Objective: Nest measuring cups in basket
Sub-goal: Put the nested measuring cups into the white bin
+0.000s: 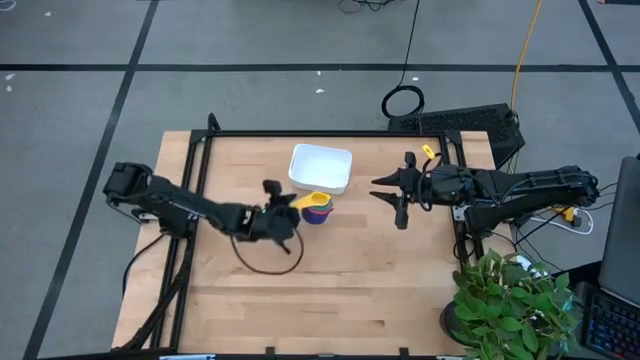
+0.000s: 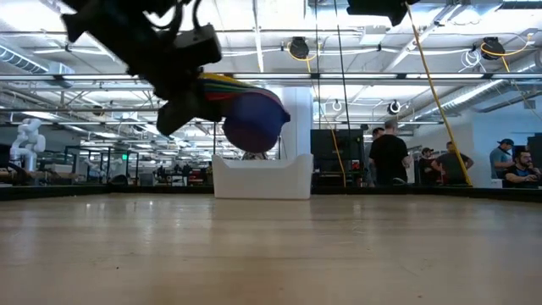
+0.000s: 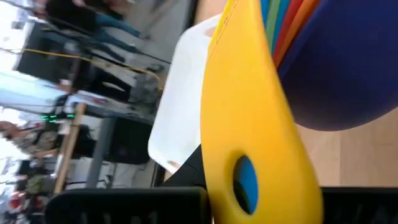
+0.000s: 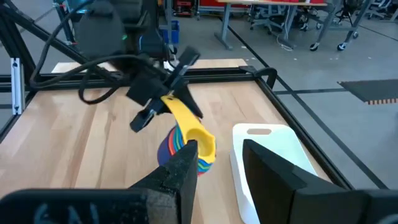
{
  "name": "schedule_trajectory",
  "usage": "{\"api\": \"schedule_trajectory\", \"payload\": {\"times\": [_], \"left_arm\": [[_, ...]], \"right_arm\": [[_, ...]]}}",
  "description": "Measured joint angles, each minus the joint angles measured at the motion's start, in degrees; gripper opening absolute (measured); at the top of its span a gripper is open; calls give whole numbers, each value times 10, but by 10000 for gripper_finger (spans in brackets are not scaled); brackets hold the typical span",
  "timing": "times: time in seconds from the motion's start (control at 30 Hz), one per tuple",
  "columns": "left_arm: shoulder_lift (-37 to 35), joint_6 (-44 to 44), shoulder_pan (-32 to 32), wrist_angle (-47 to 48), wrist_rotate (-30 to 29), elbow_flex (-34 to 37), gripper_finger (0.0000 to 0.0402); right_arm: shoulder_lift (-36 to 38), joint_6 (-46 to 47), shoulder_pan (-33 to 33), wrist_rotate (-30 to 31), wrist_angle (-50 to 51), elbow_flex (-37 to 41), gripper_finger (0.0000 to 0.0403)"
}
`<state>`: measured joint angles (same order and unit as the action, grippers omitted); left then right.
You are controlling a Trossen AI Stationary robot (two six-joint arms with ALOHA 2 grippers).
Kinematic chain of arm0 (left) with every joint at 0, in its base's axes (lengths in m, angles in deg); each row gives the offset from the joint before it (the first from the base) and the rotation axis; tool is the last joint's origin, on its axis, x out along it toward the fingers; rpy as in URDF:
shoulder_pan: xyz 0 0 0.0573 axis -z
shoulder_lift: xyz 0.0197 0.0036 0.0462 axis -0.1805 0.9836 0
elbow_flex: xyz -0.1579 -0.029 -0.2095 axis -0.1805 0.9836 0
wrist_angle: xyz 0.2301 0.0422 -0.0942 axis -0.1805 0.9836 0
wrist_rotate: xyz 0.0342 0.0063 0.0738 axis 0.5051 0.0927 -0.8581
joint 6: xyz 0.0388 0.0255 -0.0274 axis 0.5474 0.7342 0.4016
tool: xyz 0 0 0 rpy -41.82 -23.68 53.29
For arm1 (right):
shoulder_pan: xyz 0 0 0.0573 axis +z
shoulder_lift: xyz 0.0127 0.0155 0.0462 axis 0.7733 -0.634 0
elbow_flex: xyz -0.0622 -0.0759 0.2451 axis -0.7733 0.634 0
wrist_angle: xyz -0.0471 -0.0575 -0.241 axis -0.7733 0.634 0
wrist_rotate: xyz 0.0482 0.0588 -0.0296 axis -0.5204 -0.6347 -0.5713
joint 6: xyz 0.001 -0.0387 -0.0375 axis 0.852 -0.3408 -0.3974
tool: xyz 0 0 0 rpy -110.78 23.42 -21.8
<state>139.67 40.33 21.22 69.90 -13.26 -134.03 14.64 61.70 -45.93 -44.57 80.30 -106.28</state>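
Note:
The measuring cups (image 1: 316,207) are nested in one stack, yellow on top and dark blue outermost, just near-side of the white basket (image 1: 320,167). In the low view the stack (image 2: 251,117) hangs clear above the table, in front of the basket (image 2: 261,176), which stands on the tabletop. My left gripper (image 1: 283,212) is shut on the stack's handles. In the left wrist view the yellow handle (image 3: 249,124) and the dark blue cup (image 3: 348,62) take up the middle and right of the picture. My right gripper (image 1: 390,203) is open, right of the basket, touching nothing; its wrist view shows stack (image 4: 186,146) and basket (image 4: 267,155). My left gripper pinches the bundled flat handles of the stack near their free end (image 4: 169,104) between its two fingers. It comes roughly level from the table's left side, along the handles. The stack is lifted clear of the table, its bowls (image 2: 254,119) held out beyond the fingers, roughly upright.
A dark cable loop (image 1: 262,255) hangs from my left arm above the table. Black frame rails (image 1: 300,133) run along the table's far and side edges. A potted plant (image 1: 510,300) stands at the near right corner. People (image 2: 389,157) stand in the room beyond.

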Motion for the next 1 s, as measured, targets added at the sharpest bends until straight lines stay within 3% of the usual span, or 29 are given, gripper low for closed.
{"api": "schedule_trajectory", "payload": {"times": [0.13,0.33,0.57,0.8,1.0], "left_arm": [[10,-22,42,-15,-80,36,26],[56,-56,73,-28,-130,42,26],[126,-81,96,-49,-128,41,25],[141,-103,102,-42,-88,40,26],[141,-102,102,-25,-68,40,71]], "right_arm": [[-8,0,0,0,-11,0,118],[-28,-6,0,0,-36,0,118],[-53,-5,0,0,-38,0,118],[-61,-5,0,0,-36,0,118],[-62,12,0,-12,-36,0,118]]}}
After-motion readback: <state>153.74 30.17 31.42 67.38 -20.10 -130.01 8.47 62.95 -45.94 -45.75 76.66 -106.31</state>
